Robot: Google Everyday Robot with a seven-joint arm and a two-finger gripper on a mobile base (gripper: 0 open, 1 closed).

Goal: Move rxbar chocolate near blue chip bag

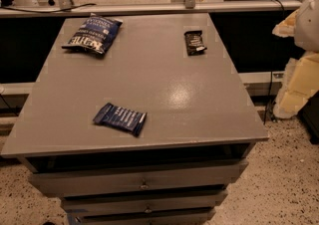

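The rxbar chocolate (195, 42) is a small flat dark bar with pale print, lying on the grey table top (164, 94) at the far right. The blue chip bag (93, 35) is a large navy bag with white lettering, lying at the far left corner. The two are well apart. My gripper (301, 64) belongs to the pale arm parts at the right edge of the view. It is off the table's right side, away from both objects and holding nothing I can see.
A small flat blue bar wrapper (120, 118) with white lettering lies near the table's front left. The table has drawers (144, 185) below its front edge. A rail and a dark wall run behind the table. The floor is speckled.
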